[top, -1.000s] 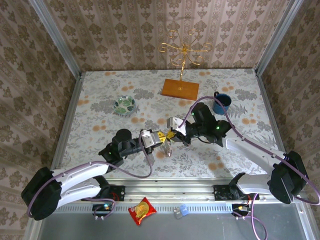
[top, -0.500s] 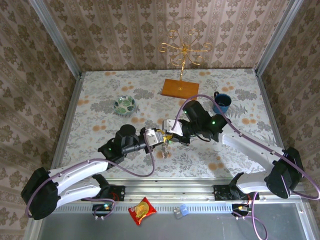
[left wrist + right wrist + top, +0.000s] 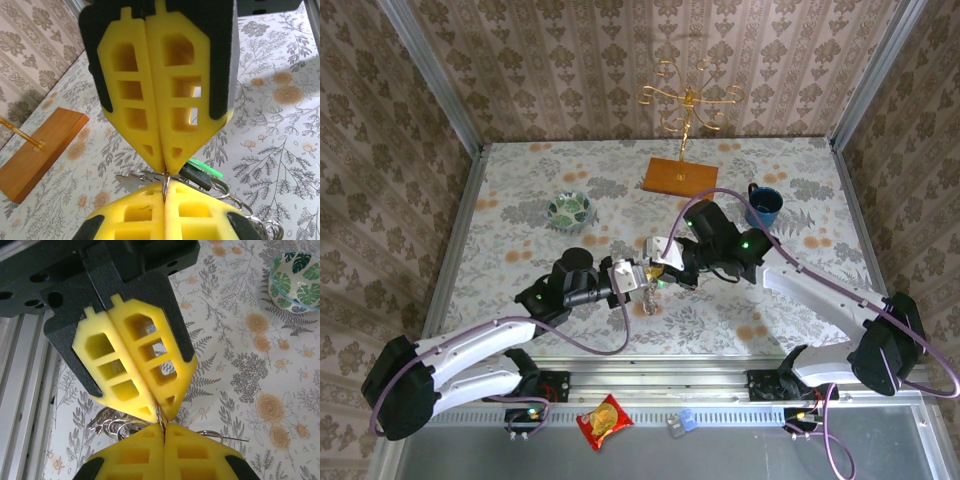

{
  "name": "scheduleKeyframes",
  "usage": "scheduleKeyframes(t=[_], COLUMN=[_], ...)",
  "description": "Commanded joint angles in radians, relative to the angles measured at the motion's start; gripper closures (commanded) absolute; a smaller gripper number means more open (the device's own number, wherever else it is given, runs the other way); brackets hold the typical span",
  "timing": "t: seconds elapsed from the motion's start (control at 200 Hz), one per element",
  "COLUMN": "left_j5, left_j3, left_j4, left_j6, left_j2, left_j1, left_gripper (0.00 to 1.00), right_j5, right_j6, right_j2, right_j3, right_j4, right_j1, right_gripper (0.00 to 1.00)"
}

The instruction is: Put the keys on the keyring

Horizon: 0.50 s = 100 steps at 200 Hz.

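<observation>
Keyring (image 3: 164,180) is caught where my two grippers meet tip to tip near the table's (image 3: 520,180) middle — its thin metal ring runs into both seams. My left gripper (image 3: 638,277) reaches in from 8 o'clock, clenched on the ring. My right gripper (image 3: 661,263) comes in from 2 o'clock, clenched on it too. Keys (image 3: 202,168) — one with a green head — bunch just beside the pinch. A patterned bowl (image 3: 568,209) sits at 10 o'clock from there, well apart.

Overhead camera; wrist cameras closely share the keyring (image 3: 164,181).
</observation>
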Motion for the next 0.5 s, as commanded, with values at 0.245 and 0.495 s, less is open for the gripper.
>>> scheduleKeyframes(t=[0.245, 0.495], left_j5=[-0.062, -0.073], left_j3=[-0.105, -0.130], left_j4=[0.300, 0.369], left_j6=[-0.137, -0.182], left_j2=[-0.028, -0.025], left_j1=[-0.016, -0.024], left_gripper=[1.00, 1.00], right_j5=[-0.045, -0.081], right_j6=[0.155, 0.179], right_j2=[-0.033, -0.089], right_j3=[-0.134, -0.166], right_j4=[0.151, 0.250], right_j1=[-0.035, -0.042], right_gripper=[1.00, 0.78])
